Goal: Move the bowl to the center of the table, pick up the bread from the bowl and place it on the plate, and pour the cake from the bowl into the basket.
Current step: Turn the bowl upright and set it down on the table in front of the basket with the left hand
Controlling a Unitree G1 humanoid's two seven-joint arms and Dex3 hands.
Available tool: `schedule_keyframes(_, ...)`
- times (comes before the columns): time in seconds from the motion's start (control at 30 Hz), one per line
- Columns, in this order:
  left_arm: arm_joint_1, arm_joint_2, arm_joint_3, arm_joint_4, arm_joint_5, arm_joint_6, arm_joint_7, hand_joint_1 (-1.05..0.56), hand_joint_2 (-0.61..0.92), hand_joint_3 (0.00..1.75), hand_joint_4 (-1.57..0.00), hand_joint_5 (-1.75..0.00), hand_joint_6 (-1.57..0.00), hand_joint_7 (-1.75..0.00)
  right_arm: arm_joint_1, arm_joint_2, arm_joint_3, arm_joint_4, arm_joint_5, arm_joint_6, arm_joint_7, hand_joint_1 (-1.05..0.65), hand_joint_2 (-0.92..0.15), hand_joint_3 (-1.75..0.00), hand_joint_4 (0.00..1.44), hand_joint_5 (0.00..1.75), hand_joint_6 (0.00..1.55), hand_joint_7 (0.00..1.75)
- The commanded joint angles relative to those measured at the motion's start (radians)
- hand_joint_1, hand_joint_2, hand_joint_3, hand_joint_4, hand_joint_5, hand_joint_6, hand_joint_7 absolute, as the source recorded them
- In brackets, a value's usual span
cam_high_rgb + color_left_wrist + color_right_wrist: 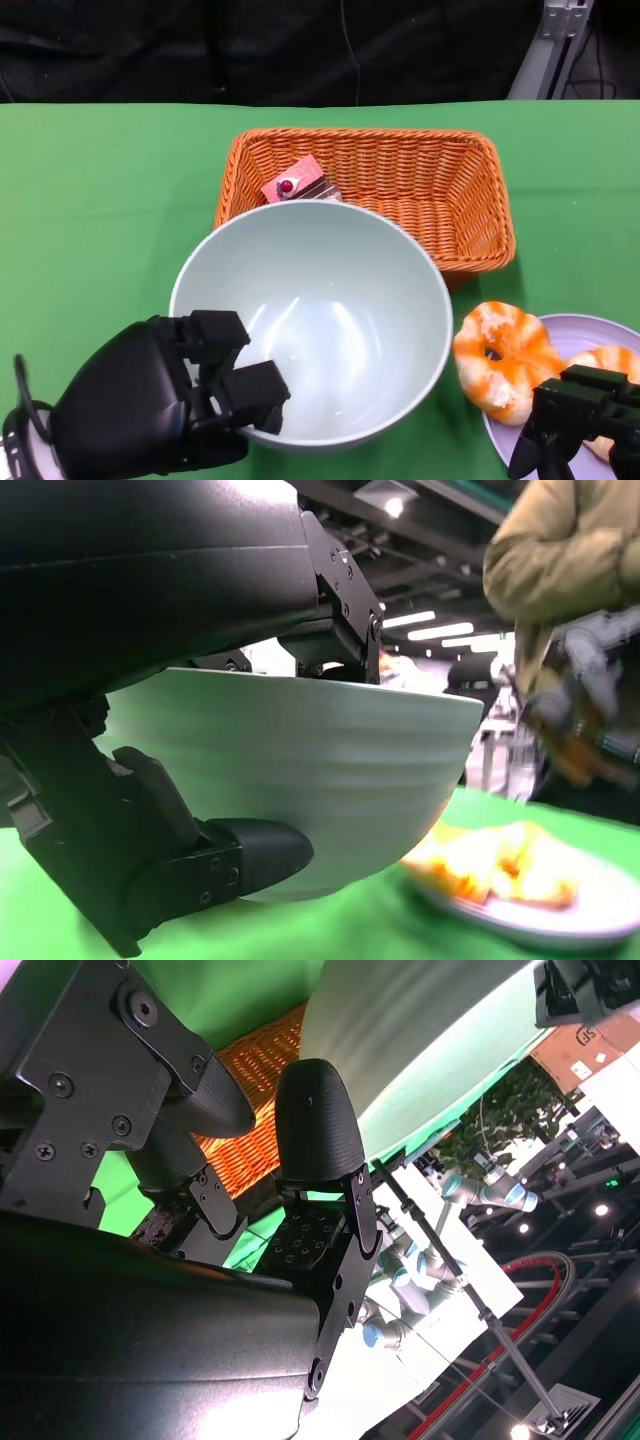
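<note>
The pale green bowl [320,330] is empty and is held above the table's middle, its far rim covering the near edge of the orange wicker basket [440,190]. My left hand [160,400] grips the bowl's near-left rim, fingers inside and thumb [200,865] under the wall [330,770]. The pink cake [298,184] lies in the basket's left half. An orange-and-white bread ring [505,365] rests on the left edge of the lilac plate [575,335], with a second bread [610,365] beside it. My right hand [580,420] hovers over the plate's near side, fingers apart and holding nothing.
Green cloth covers the table [100,200]. The basket stands just behind the bowl and the plate just to its right, so the three crowd together. In the left wrist view a person in a tan jacket [560,580] stands beyond the table.
</note>
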Motion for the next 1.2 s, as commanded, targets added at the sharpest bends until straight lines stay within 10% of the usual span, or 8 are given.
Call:
schedule_keyframes(0.03, -0.019, 0.076, -0.060, -0.016, 0.119, 0.077, 0.194, -0.15, 0.49, 0.99, -0.96, -1.75, -0.67, -1.75, 0.006, -0.010, -0.012, -0.009, 0.012, -0.007, -0.005, 0.01, -0.10, -1.75, 1.01, 1.64, 0.96, 1.43)
schedule_keyframes(0.17, -0.040, 0.191, -0.212, 0.039, 0.283, 0.232, 0.440, -0.21, 0.83, 0.25, -0.94, -1.75, -0.66, -1.75, 0.003, -0.012, -0.011, -0.003, 0.012, -0.013, -0.006, 0.01, -0.09, -1.75, 1.01, 1.64, 0.96, 1.43)
schedule_keyframes(0.53, -0.188, 0.348, -0.621, 0.283, 0.384, 0.505, 0.671, -0.27, 0.91, 0.14, -0.87, -1.75, -0.58, -1.75, 0.003, -0.006, -0.009, -0.011, 0.010, 0.000, -0.003, 0.02, -0.08, -1.75, 1.01, 1.65, 0.95, 1.44)
schedule_keyframes(0.77, -0.245, 0.375, -0.735, 0.314, 0.268, 0.486, 0.532, -0.38, 0.90, 0.02, -0.80, -1.75, -0.77, -1.05, -0.003, -0.009, -0.008, -0.001, 0.015, -0.011, -0.005, 0.02, -0.08, -1.75, 1.00, 1.66, 0.95, 1.45)
schedule_keyframes(0.83, -0.206, 0.382, -0.721, 0.253, 0.155, 0.510, 0.295, -0.41, 0.91, 0.06, -0.70, -1.69, -0.73, -0.93, 0.004, -0.008, -0.008, -0.014, 0.014, 0.003, 0.004, 0.02, -0.08, -1.75, 1.00, 1.66, 0.95, 1.44)
schedule_keyframes(0.97, -0.160, 0.409, -0.708, 0.127, 0.064, 0.586, -0.014, -0.42, 0.92, 0.16, -0.54, -0.91, -0.62, -0.32, 0.006, -0.004, -0.008, -0.017, 0.009, 0.006, 0.000, 0.03, -0.07, -1.75, 1.00, 1.66, 0.95, 1.44)
schedule_keyframes(1.2, -0.054, 0.450, -0.635, -0.147, -0.043, 0.713, -0.319, -0.52, 0.92, 0.12, -0.18, -0.51, -0.28, -0.06, 0.005, -0.005, -0.010, -0.018, 0.005, 0.008, -0.001, 0.02, -0.08, -1.75, 1.00, 1.66, 0.95, 1.45)
